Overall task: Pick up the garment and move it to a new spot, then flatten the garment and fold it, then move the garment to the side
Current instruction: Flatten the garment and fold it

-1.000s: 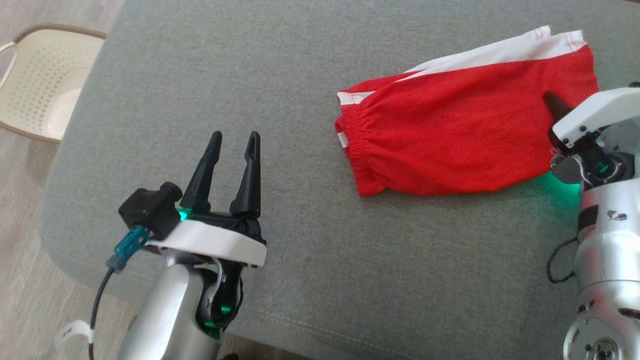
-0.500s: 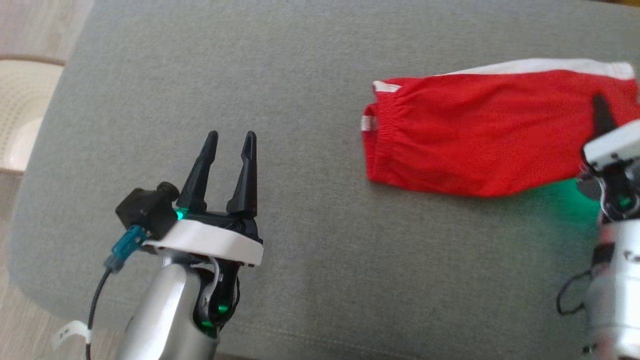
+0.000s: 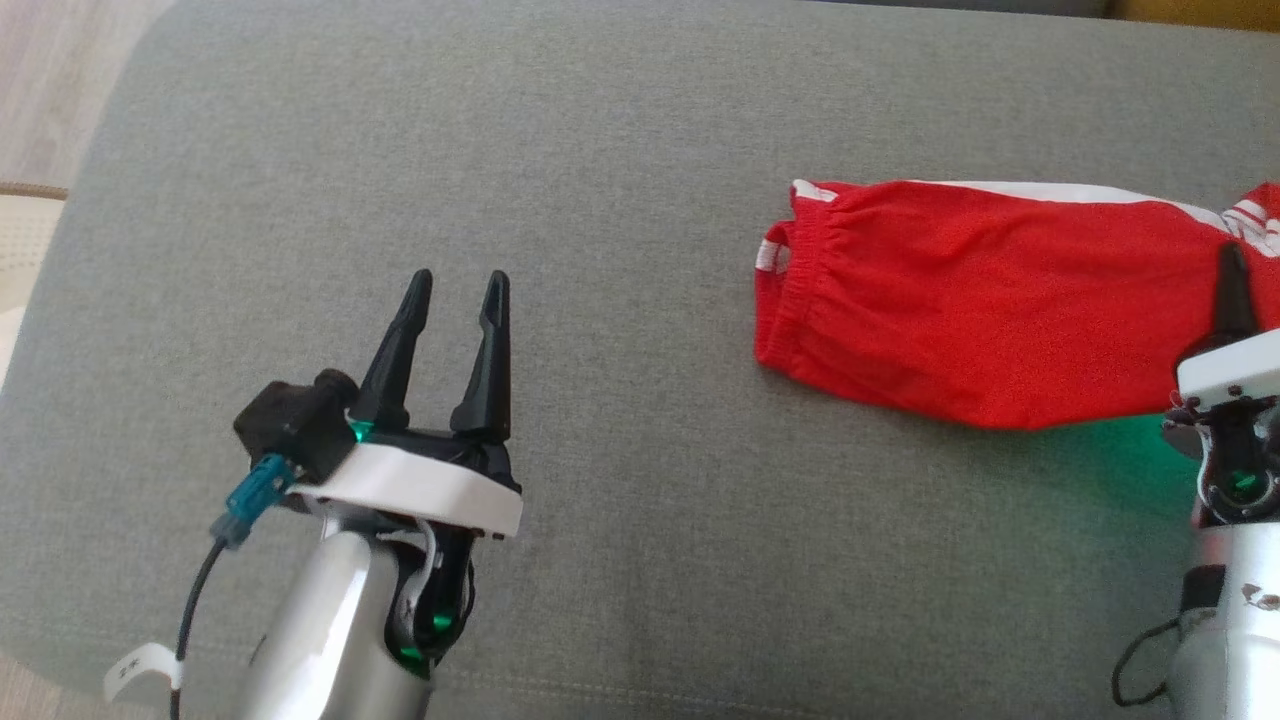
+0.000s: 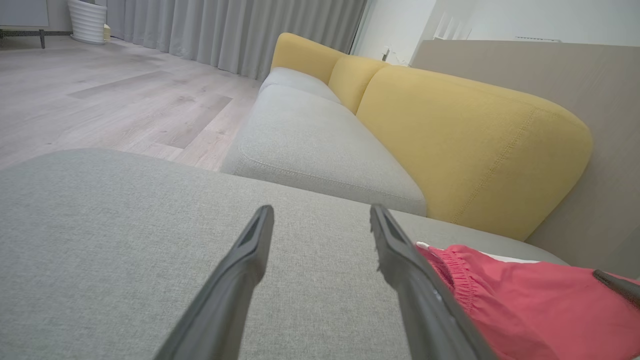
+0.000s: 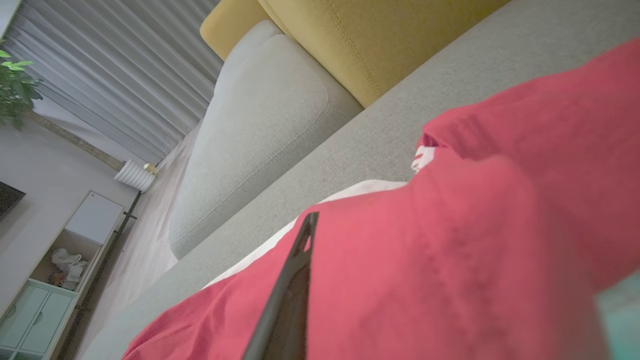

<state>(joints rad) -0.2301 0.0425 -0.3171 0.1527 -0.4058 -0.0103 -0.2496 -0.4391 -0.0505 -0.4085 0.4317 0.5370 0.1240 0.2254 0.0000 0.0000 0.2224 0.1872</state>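
Broad grey upholstered seat (image 3: 620, 150) in woven fabric, with a stitched seam along the near edge. Rounded at the far left corner, with pale wooden floor (image 3: 50, 80) beyond it.

Red garment (image 3: 980, 310) with white trim and a gathered elastic waistband, flat on the right part of the seat. Waistband end toward the middle, the other end at the right edge of the head view.

At that far end, the right gripper (image 3: 1232, 262), closed tight on the red cloth. From the right wrist view, one dark finger (image 5: 292, 280) against the fabric, cloth bunched over the other side. Green glow from the wrist on the seat just below the garment.

Low at the left, the left gripper (image 3: 458, 278), well apart from the garment, spread wide over bare grey fabric, pointing up the head view. From its wrist view, the waistband just beside the right-hand finger.

Beyond the seat, a sofa with a grey sofa cushion (image 4: 310, 145) and mustard-yellow backrests (image 4: 465, 140). Behind the sofa, a beige wall panel (image 4: 550, 80). Further off, the same wooden floor, long grey curtains (image 4: 225, 30) and a white ribbed pot (image 4: 87, 20) at their foot. In the right wrist view, leaves of a green plant (image 5: 15, 85) and a white cabinet (image 5: 60, 270) with an open shelf and pale green doors.
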